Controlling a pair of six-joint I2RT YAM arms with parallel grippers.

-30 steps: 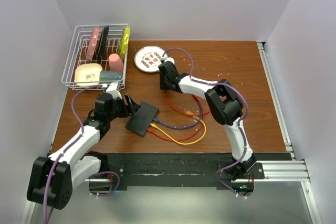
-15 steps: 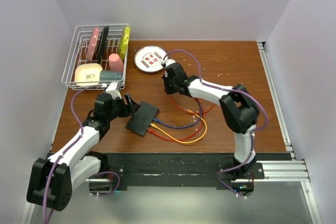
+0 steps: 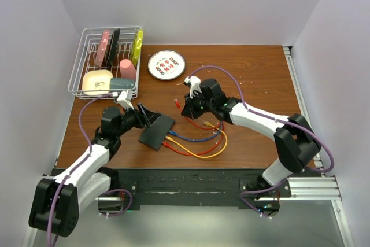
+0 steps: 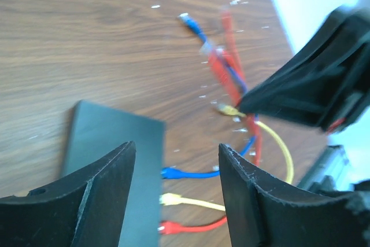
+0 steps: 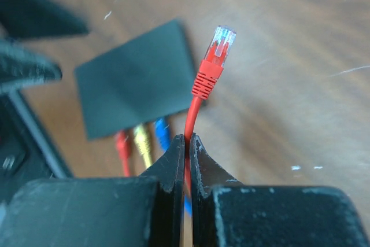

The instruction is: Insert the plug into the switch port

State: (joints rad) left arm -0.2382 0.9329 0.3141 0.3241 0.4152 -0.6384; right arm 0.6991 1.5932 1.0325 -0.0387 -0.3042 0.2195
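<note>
Since the earlier frame the right arm has swung from beside the round white patterned plate (image 3: 166, 65) toward the table's middle, bringing its cable nearer. At left, the left gripper (image 4: 176, 150) hangs with black fingers spread wide over the far-left end of the thin, matte-black rectangular switch (image 3: 156, 131), likely to brace it; contact cannot be judged. The switch lies flat on the brown wood-grain table (image 3: 260, 73), left of centre, with blue, yellow and red cables (image 3: 199, 155) already seated along its near-right edge. Just right of it, apart, a clear-tipped, ribbed red plug (image 5: 213, 62) points toward the back of the table, its thin cord pinched in the closed right gripper (image 5: 186, 143), leaving the tip free.
</note>
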